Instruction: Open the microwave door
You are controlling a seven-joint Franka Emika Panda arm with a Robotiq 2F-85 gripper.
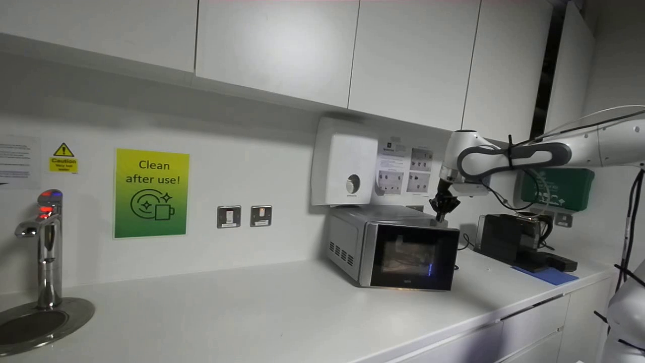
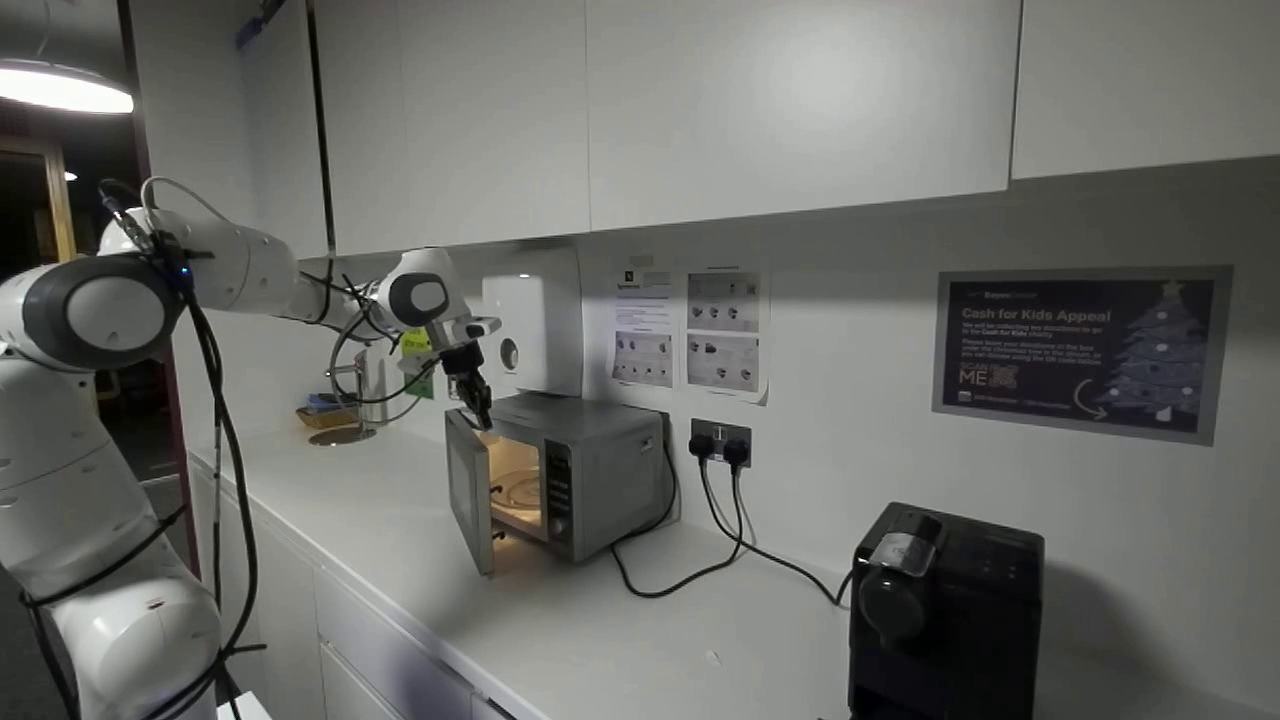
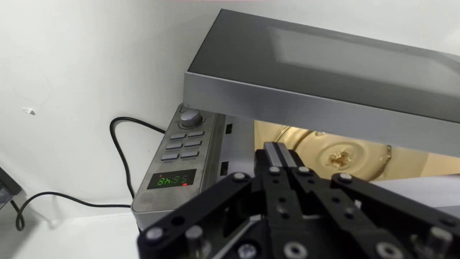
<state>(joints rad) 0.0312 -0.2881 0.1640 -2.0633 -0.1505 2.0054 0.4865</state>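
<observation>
Hanging beside the ajar microwave door [image 3: 323, 82], the claw [image 3: 278, 153] is pinched together on nothing! Door's at one o'clock of it, wrist view: light-swinging, rigid, I'd reckon (slick glass [image 3: 359, 57], mind), so hook the free edge [image 2: 486, 535] from inside.

Microwave door [image 2: 470, 490]: a rectangular panel with a dark glass window [image 1: 409, 258] in a silver frame [image 1: 368, 252]. It stands upright and partly open at the front of the microwave [image 2: 615, 480]; one side adjoins the microwave, while the free side stands apart, leaving a gap behind it. Seen from above in the wrist view, the outer face appears dark grey and glossy, the top edge [image 3: 305, 109] a plain, paler band.
</observation>
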